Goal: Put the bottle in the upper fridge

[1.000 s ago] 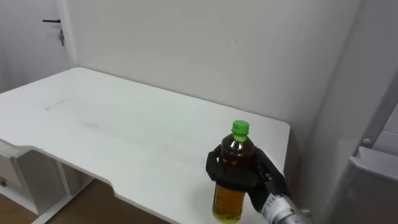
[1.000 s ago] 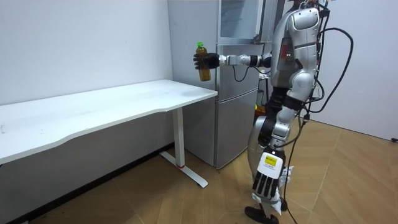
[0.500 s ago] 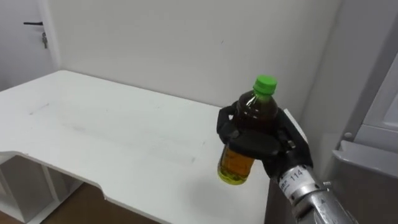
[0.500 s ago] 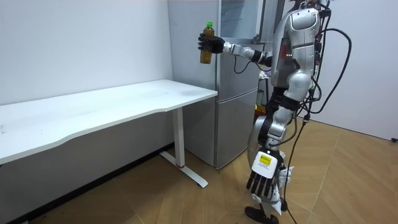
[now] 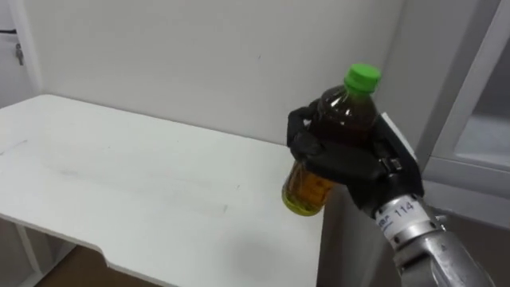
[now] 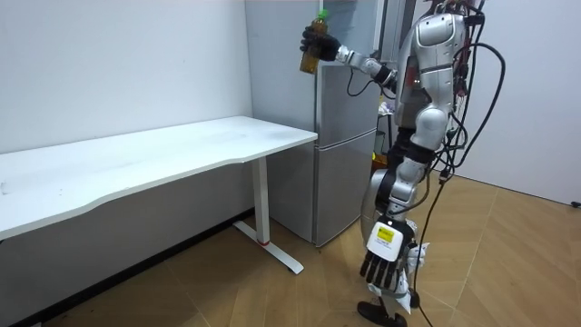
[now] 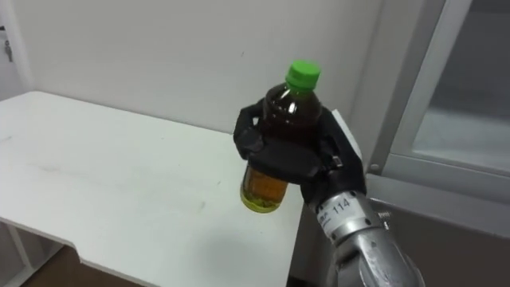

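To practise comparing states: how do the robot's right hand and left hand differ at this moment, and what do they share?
Height: the right hand is up high near the top of the fridge; the left hand hangs low by the leg.
Grasp: the right hand's fingers curl round the bottle; the left hand's fingers hang straight, holding nothing.
Shared: both are dark.

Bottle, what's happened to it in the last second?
The right hand has lifted the bottle higher, from above the end of the table up beside the upper part of the fridge. The grip stayed shut on it; the left hand still hangs by the leg, and table and fridge are unmoved.
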